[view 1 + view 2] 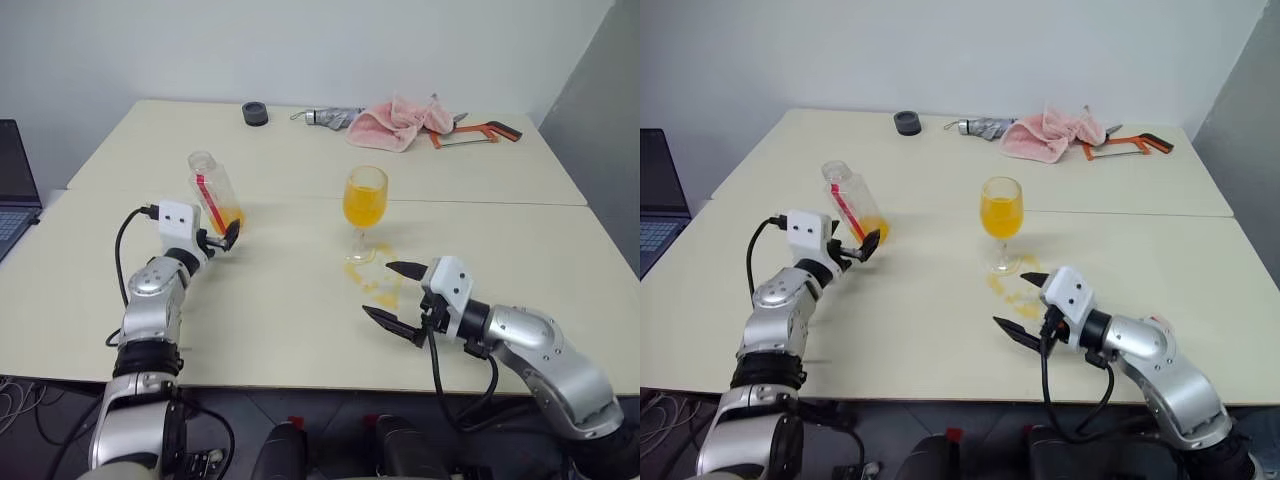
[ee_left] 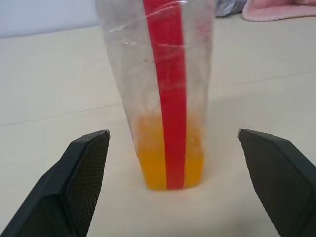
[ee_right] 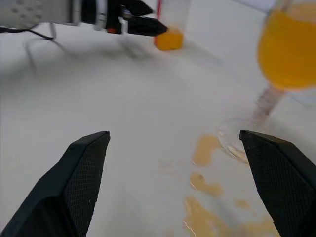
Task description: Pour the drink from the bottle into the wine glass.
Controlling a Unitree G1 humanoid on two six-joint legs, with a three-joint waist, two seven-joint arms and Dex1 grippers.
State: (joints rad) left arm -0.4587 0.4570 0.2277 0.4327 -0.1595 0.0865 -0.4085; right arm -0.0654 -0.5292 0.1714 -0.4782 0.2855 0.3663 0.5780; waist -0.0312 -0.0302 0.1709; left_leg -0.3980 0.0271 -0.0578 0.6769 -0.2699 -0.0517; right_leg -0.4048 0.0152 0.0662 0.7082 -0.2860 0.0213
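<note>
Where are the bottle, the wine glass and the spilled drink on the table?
bottle (image 1: 213, 194): left eye view, on its clear side wall.
wine glass (image 1: 365, 200): left eye view, on the filled bowl.
spilled drink (image 3: 203, 150): right wrist view, on a puddle.

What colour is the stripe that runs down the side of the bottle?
Red. The stripe on the bottle shows best in the left wrist view.

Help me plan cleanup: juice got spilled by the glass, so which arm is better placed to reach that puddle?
Right. Its open claw hovers just beside the puddle at the glass foot, with spill directly ahead in its wrist view. The left claw sits open facing the bottle, farther away.
</note>
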